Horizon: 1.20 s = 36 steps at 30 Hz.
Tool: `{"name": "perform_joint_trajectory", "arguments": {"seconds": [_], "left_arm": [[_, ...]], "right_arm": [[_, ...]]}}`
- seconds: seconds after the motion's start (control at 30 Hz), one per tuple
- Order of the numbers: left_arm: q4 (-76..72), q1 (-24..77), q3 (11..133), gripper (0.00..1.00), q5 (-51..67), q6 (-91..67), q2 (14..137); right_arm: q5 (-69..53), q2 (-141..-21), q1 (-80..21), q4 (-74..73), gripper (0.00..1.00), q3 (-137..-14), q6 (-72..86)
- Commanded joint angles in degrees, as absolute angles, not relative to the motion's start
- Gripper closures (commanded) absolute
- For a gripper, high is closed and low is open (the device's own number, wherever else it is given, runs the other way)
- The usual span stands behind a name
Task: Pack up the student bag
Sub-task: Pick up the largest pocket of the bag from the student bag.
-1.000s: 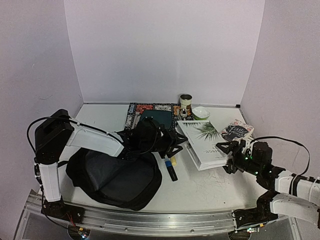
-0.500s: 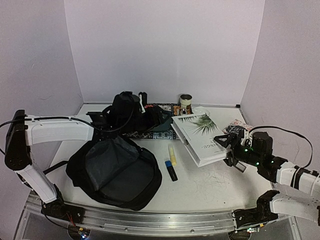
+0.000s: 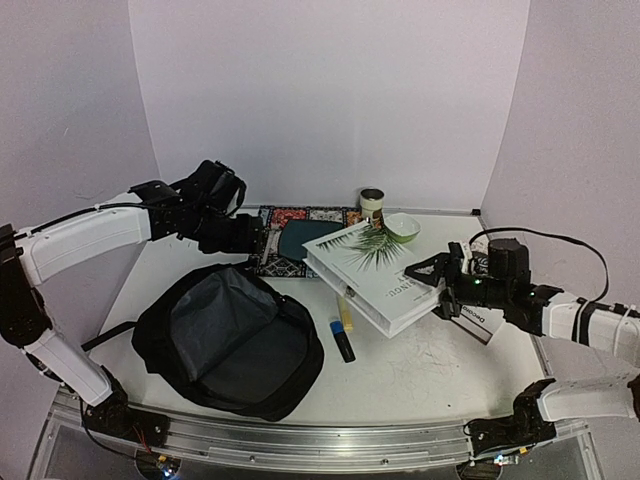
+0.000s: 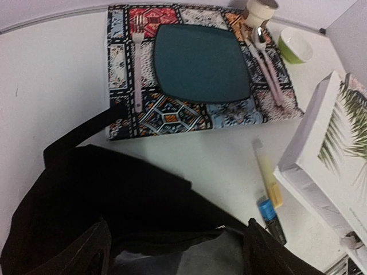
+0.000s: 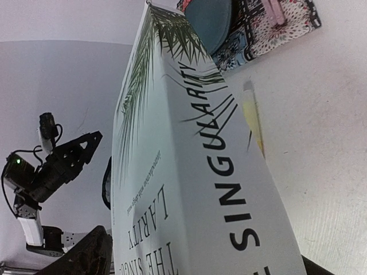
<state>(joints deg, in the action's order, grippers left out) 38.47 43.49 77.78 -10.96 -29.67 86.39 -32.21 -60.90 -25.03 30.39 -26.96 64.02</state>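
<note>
Your left hand [image 3: 243, 233] hangs with its fingers spread and nothing between them, just above the far edge of the student bag [image 3: 230, 345]. The bag lies open on the table [image 3: 420, 370], front left. Your right hand [image 3: 437, 285] grips the white book [image 3: 375, 275], which is tilted above the table.

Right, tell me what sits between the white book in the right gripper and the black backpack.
A yellow highlighter and a blue-and-black marker lie on the table between the white hardcover book, held in the right gripper, and the soft black fabric backpack. The book looks raised off the table, so it probably clears them.
</note>
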Motion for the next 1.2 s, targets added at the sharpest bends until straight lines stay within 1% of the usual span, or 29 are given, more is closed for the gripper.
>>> {"name": "perform_joint_trajectory", "arguments": {"seconds": [0.0,0.2,0.47,0.6,0.67,0.77,0.8,0.87,0.93,1.0,1.03,1.1,1.13,1.17], "left_arm": [[50.0,41.6,80.8,0.18,-10.5,-22.5,83.6],[54.3,40.8,80.7,0.17,-8.1,-19.6,84.1],[60.4,39.8,81.4,0.15,-12.8,-15.5,85.1],[62.0,37.7,80.4,0.15,-10.6,-13.3,84.8],[62.1,37.1,79.2,0.15,-8.0,-12.4,85.0],[62.1,36.9,78.1,0.18,-2.2,-11.9,86.0],[62.1,36.9,77.9,0.21,-0.5,-11.8,86.4],[61.9,36.9,78.2,0.31,3.9,-11.4,87.4],[61.8,36.8,79.1,0.5,7.1,-10.7,88.3],[61.7,36.8,80.7,0.76,8.4,-10.4,89.1],[61.6,36.8,81.5,0.87,8.6,-10.3,89.3],[61.7,36.8,83.8,0.98,7.4,-10.8,89.7],[61.6,36.8,85.1,1.0,6.5,-11.3,90.0],[61.6,36.8,86.4,1.0,5.5,-11.8,90.3]], "right_arm": [[-37.9,-62.9,-27.5,32.6,1.0,-31.7,61.3],[-40.3,-66.2,-31.1,32.6,1.0,-33.8,60.5],[-43.1,-68.2,-33.8,31.1,1.0,-35.9,59.2],[-44.2,-68.8,-34.7,29.2,1.0,-37.6,57.8],[-44.8,-69.4,-35.2,28.4,1.0,-38.2,57.2],[-45.2,-70.7,-36.3,28.0,1.0,-38.7,56.8],[-45.4,-71.0,-36.7,28.0,1.0,-38.9,56.7],[-45.8,-72.0,-37.6,27.8,1.0,-39.2,56.6],[-46.2,-72.9,-38.4,27.6,1.0,-39.7,56.4],[-46.2,-73.7,-39.1,26.8,1.0,-40.2,55.9],[-46.2,-73.9,-39.4,26.6,1.0,-40.5,55.7],[-46.2,-74.3,-39.8,26.0,1.0,-41.2,55.2],[-46.2,-74.5,-40.0,25.8,1.0,-41.4,55.0],[-46.3,-74.8,-40.3,25.6,1.0,-41.7,54.8]]}}
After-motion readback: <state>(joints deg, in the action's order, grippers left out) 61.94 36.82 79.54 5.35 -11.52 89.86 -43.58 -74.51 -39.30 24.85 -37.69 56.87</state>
